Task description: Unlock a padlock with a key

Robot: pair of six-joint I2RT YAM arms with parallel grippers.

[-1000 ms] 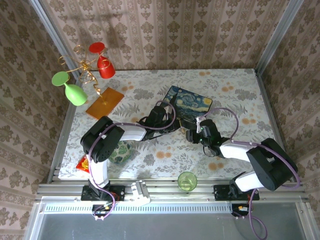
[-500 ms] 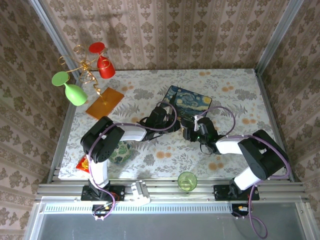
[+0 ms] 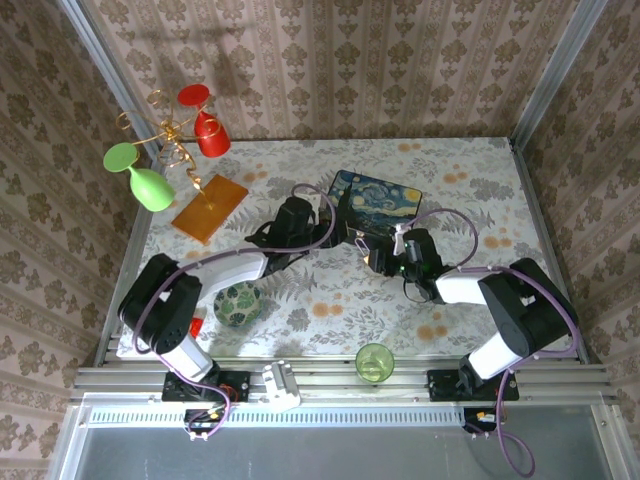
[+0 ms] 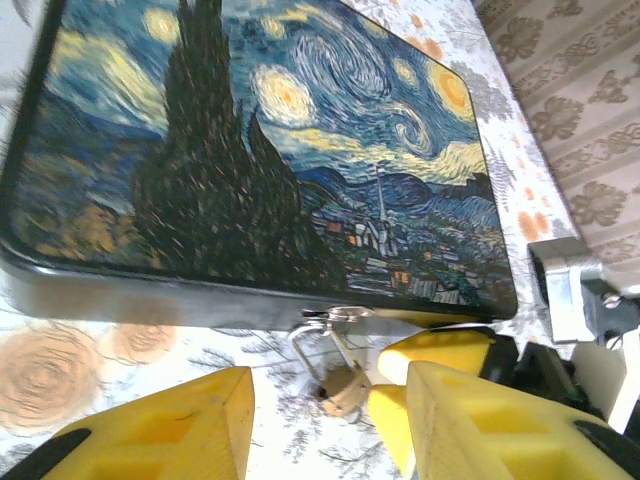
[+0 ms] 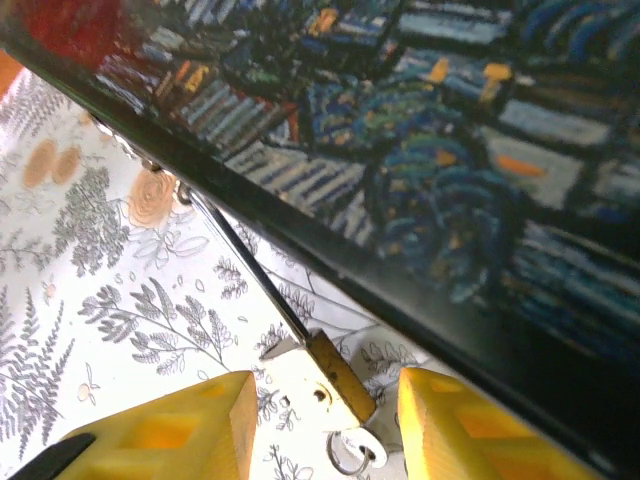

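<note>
Left arm [image 3: 225,268]: reaches from the near-left corner of the table [image 3: 330,310] toward its middle, wrist raised, fingers aimed at the near side of the starry-night box [image 4: 250,150]. Right arm [image 3: 465,288]: reaches from the near-right corner, forearm low, and meets the left arm at the same side of the box.

Left gripper [image 4: 330,425]: jaws stand apart, with table surface visible on both sides of the padlock [image 4: 346,389], so nothing is gripped. The padlock sits just ahead of the gap between the fingertips, its shackle [image 4: 305,345] hooked at the box's lower edge.

Right gripper [image 5: 325,430]: fingers are spread, with the padlock body between them. Whether either pad touches it cannot be told. A small metal ring [image 5: 350,455] hangs at the padlock's near end.

The box lies nearer the far edge of the table, right of centre. In the overhead view the padlock is small but can be made out. Both wrist views cut off the box and the finger bases.
</note>
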